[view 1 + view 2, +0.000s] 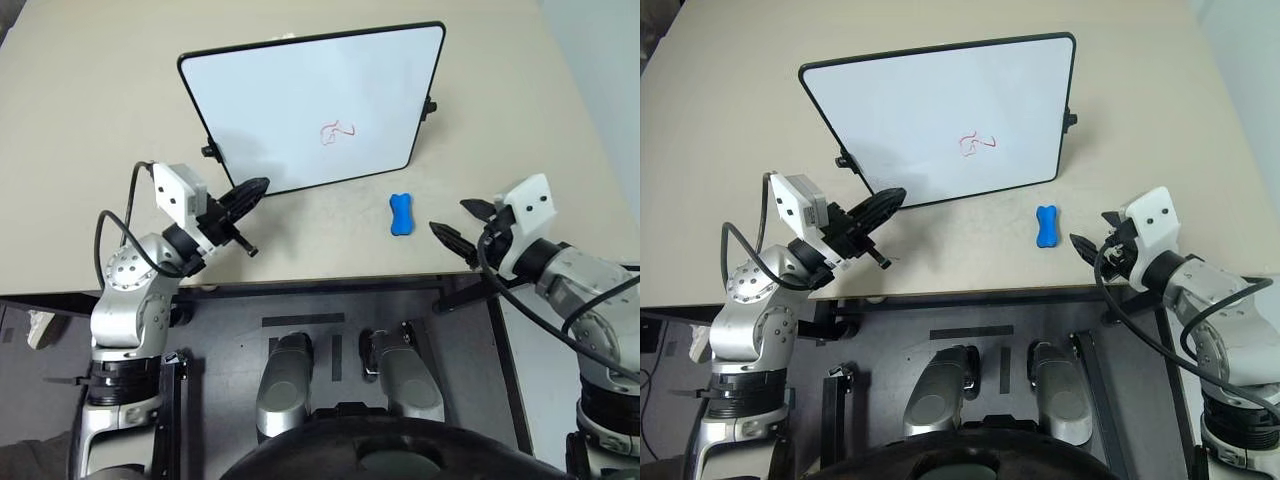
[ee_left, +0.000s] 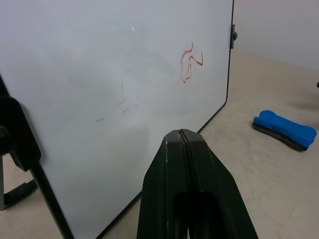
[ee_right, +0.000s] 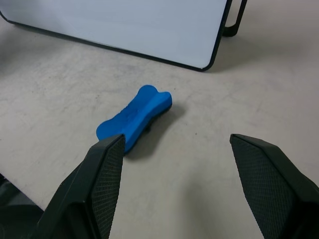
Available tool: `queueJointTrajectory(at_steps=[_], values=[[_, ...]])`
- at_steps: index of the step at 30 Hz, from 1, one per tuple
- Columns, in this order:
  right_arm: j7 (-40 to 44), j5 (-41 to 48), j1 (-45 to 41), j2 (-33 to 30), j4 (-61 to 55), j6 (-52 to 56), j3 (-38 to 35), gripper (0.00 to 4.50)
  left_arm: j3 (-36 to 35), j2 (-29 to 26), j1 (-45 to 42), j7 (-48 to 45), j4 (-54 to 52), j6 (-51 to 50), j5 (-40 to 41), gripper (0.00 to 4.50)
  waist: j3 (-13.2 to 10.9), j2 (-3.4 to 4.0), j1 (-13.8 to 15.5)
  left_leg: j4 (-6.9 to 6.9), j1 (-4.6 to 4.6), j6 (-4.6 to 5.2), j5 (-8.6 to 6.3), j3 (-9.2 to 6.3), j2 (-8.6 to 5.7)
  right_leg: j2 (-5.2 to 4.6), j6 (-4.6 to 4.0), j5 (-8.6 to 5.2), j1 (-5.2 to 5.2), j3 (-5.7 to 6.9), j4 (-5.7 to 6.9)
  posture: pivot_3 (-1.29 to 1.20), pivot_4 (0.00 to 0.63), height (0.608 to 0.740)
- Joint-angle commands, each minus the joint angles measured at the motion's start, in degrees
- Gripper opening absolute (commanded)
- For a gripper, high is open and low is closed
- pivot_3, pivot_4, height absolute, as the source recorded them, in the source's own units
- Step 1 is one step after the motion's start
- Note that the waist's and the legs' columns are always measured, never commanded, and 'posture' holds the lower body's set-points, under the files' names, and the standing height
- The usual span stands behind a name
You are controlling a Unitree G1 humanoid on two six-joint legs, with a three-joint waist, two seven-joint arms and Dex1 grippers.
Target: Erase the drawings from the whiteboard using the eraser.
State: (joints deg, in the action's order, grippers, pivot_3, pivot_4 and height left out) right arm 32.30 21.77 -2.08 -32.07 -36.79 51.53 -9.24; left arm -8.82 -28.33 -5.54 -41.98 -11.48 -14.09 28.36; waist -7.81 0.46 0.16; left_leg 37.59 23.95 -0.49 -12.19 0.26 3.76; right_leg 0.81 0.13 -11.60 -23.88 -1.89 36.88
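The whiteboard [image 1: 300,90] stands propped on the table, its face toward me, with the small red drawings [image 1: 335,131] right of its middle. On the table in front of the board's right corner lies the blue eraser [image 1: 401,213]. My right gripper [image 1: 460,224] hovers open just right of the eraser, and the eraser [image 3: 134,116] lies ahead of its spread fingers, apart from them. My left gripper [image 1: 250,190] is shut with nothing in it, its tips close to the board's lower left edge. In the left wrist view the drawings [image 2: 188,62] show up on the board.
The table's front edge [image 1: 300,285] runs just under both grippers. The board rests on small black feet [image 1: 211,152] at its sides. Bare tabletop [image 1: 90,120] spreads left of the board and behind it.
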Motion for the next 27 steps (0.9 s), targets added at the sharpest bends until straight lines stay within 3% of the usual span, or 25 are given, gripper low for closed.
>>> queueJointTrajectory(at_steps=[1,27], values=[[-0.53,0.75,-0.9,-0.28,-0.76,-1.46,-0.06,3.55,-0.88,0.13,-0.57,-0.06,-1.57,1.09,0.43,0.0,0.0,0.0,0.0,0.0,0.0,0.0,0.0,0.0,0.0,0.0,0.0,0.0,0.0,0.0,0.0,0.0,0.15,0.74],[-2.17,-0.15,-3.81,-0.09,3.61,-3.98,2.07,3.55,2.2,3.71,-0.07,1.06,-3.66,4.97,-2.48,0.0,0.01,-0.01,0.01,0.08,0.0,0.03,0.02,0.0,0.0,0.0,0.05,0.05,0.03,0.0,0.01,0.0,0.15,0.74]])
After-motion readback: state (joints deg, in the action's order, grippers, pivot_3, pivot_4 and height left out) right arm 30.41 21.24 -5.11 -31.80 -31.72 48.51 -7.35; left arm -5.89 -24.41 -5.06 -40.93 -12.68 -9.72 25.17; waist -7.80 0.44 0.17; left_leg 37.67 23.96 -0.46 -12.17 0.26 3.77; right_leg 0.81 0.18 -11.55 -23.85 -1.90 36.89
